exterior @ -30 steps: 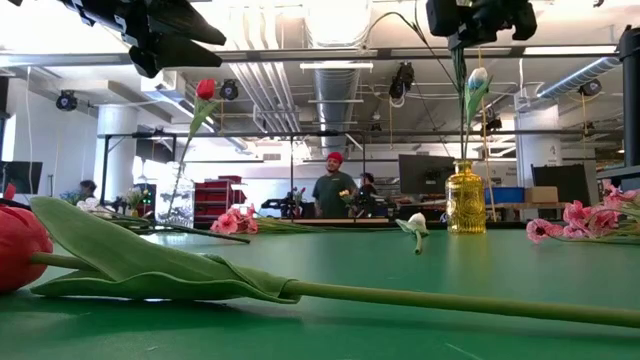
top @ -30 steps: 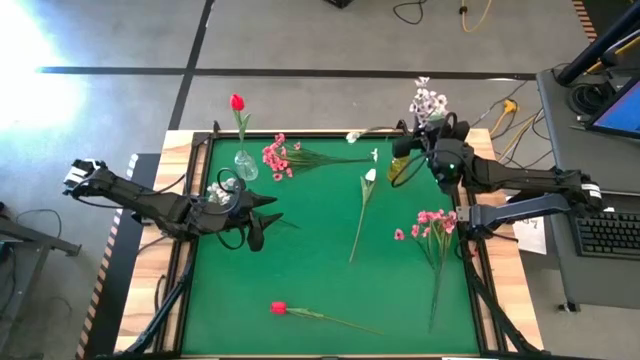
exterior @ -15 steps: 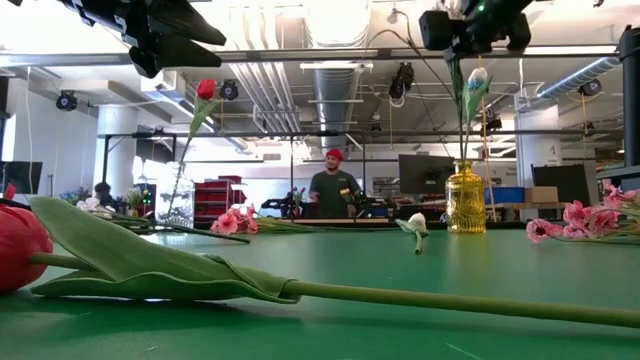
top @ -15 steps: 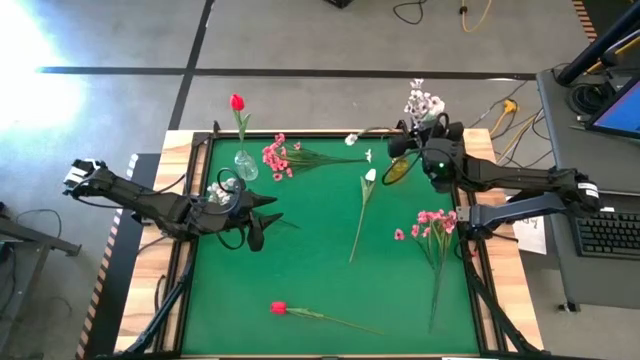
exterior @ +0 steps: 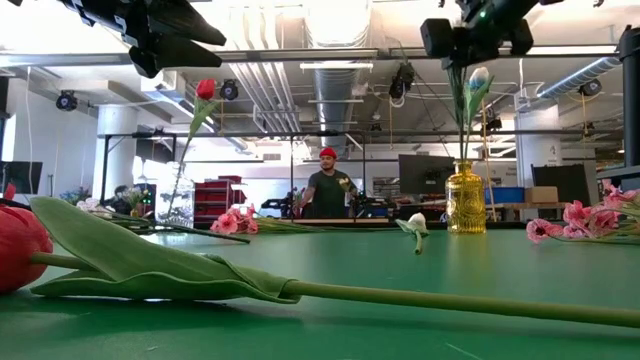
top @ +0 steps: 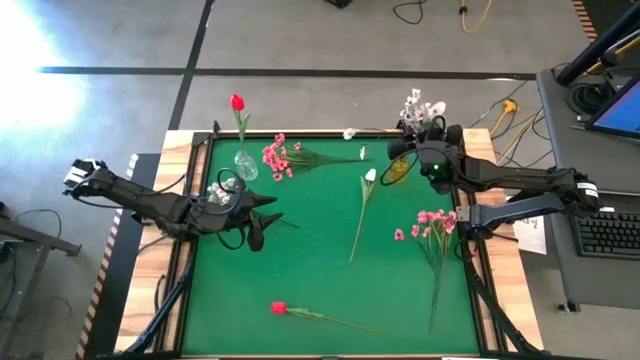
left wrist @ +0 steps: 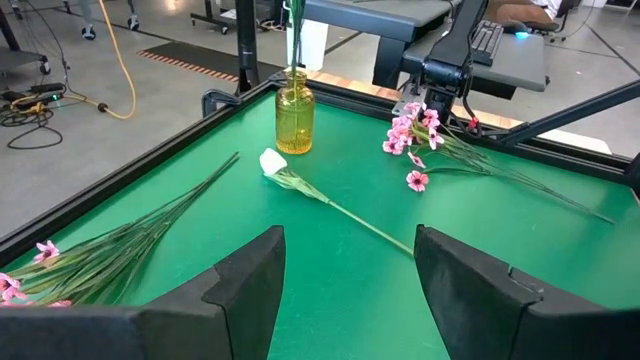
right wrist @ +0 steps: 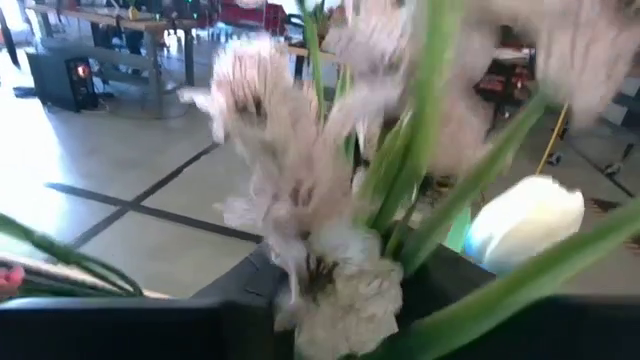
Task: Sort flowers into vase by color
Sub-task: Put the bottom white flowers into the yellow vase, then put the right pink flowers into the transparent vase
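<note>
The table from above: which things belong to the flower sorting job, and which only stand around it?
Job: red flower on the mat, white tulip, pink sprays and, clear vase with red bud, amber vase with white flowers, right gripper above it.

Around: keyboard, floor cables, idle left gripper.

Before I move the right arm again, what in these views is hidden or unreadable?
- Right gripper: high view, the arm's own body covers the fingers; right wrist view, blurred white blossoms fill the picture, so no telling whether it has let go.
- Amber vase mouth: low view, too small to count the stems; high view, covered by the arm.
- Red flower: low view, cut off by the picture's edge.
- Left gripper is open and empty.
</note>
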